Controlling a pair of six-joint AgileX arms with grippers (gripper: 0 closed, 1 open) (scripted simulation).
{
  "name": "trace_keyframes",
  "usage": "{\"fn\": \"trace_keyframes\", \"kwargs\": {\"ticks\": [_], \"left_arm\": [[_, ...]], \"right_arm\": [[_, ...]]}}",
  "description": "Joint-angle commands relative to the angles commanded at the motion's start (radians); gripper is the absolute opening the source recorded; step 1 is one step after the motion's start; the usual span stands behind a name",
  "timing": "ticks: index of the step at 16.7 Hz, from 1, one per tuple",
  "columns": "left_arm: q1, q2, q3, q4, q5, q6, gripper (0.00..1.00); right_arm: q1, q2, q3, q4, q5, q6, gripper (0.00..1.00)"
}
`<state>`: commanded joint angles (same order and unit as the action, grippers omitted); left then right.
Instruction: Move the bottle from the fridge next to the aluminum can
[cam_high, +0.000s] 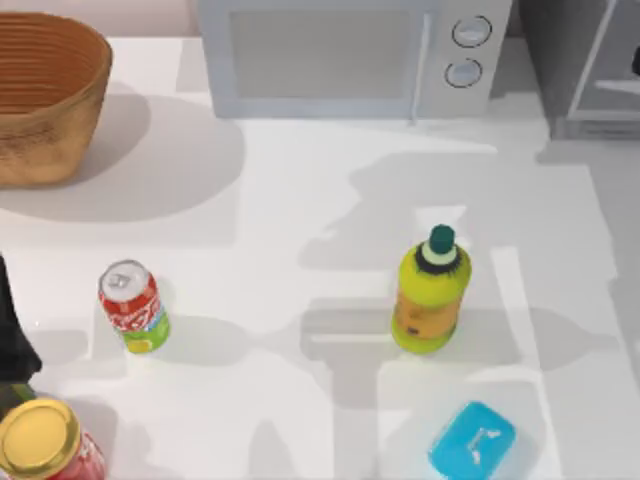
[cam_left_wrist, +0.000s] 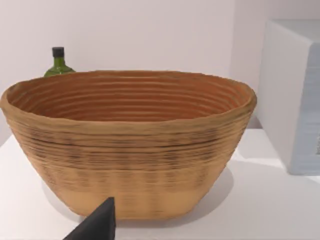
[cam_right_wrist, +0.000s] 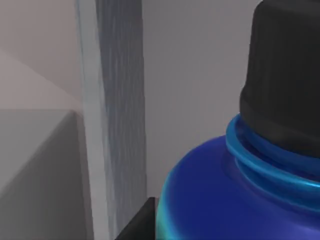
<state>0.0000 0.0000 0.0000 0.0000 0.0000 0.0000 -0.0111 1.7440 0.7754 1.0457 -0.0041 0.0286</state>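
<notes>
Blue bottle (cam_right_wrist: 240, 200) looms beside the fridge (cam_right_wrist: 112, 115) frame up close.

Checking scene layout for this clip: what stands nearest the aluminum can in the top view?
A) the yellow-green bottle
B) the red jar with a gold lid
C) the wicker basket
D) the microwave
B: the red jar sits just below-left of the aluminum can.

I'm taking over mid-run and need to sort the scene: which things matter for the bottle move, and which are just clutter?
Job items:
bottle, close before the right wrist camera
fridge, top view's upper right
aluminum can, table's left side

Clutter:
basket
microwave
yellow-green bottle
gold-lidded red jar
blue block
green glass bottle behind the basket
</notes>
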Motion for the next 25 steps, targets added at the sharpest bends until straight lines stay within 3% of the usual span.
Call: {"fn": "trace_keyframes", "kwargs": {"ticks": [11,15,19,25], "left_arm": [[0.0,0.0,0.0,0.0,0.0,0.0,1.0],[0.0,0.0,0.0,0.0,0.0,0.0,1.0],[0.0,0.0,0.0,0.0,0.0,0.0,1.0],[0.0,0.0,0.0,0.0,0.0,0.0,1.0]], "right_arm": [[0.848,0.224,0.242,-0.007,0.805,0.096,0.0],[1.077,0.349,0.245,-0.022,1.05,0.125,0.0],[1.15,0.436,0.211,-0.031,1.169,0.14,0.0],[1.148,0.434,0.21,-0.033,1.169,0.144,0.0]]}}
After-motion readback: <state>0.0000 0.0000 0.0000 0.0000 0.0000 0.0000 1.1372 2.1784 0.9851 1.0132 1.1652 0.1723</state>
